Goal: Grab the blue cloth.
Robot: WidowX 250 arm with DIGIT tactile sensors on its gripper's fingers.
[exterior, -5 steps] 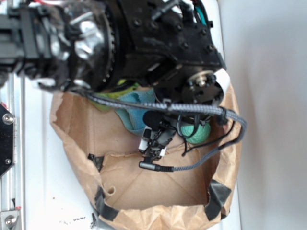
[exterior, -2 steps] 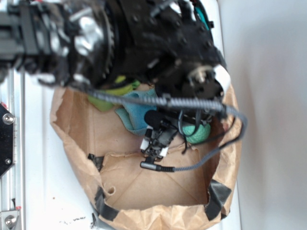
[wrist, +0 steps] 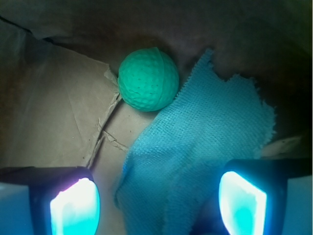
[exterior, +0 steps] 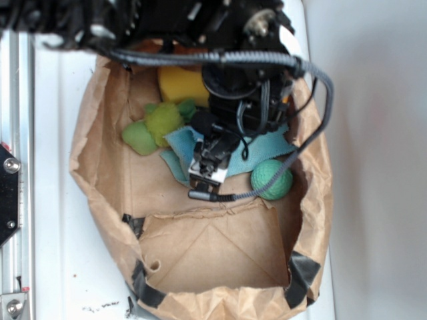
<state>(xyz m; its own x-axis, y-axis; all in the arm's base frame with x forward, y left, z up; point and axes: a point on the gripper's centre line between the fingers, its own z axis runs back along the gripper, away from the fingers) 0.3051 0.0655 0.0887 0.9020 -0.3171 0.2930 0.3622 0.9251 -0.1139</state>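
The blue cloth lies flat and ragged-edged on the floor of the brown paper bag, partly covered by the arm in the exterior view. My gripper hangs over it, open. In the wrist view the cloth's near part sits between the two glowing fingertips, reaching under the right one, with nothing pinched. The round green ball rests just beyond the cloth, touching its edge.
A yellow sponge and lime-green soft pieces lie at the cloth's left and far side. The bag's raised walls ring everything, with black tape at the corners. A metal rail runs along the left.
The arm has moved toward the top of the exterior view, uncovering the sponge and green pieces. The gripper now sits over the cloth instead of near the ball.
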